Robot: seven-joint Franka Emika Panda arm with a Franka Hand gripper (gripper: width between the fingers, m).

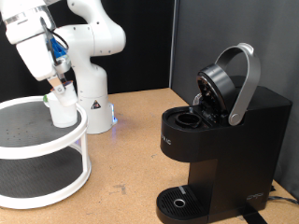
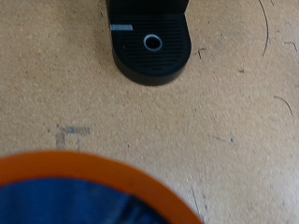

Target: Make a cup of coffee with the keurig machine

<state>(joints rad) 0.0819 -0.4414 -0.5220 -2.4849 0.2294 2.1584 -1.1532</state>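
The white cup (image 1: pixel 63 112) stands upright on the top tier of a white round shelf (image 1: pixel 28 140) at the exterior view's left. My gripper (image 1: pixel 59 91) is right above the cup, its fingertips at the cup's rim; the fingers' spacing does not show. The black keurig machine (image 1: pixel 220 140) stands at the exterior view's right with its silver-handled lid (image 1: pixel 238 79) raised and the pod chamber (image 1: pixel 187 119) exposed. Its round drip tray (image 1: pixel 177 201) is bare and also shows in the wrist view (image 2: pixel 151 51). The fingers do not show in the wrist view.
The white robot base (image 1: pixel 92 93) stands behind the shelf. A tan tabletop (image 1: pixel 131 159) lies between shelf and machine. A close, blurred orange-rimmed round thing with a blue inside (image 2: pixel 84 191) fills the wrist view's edge.
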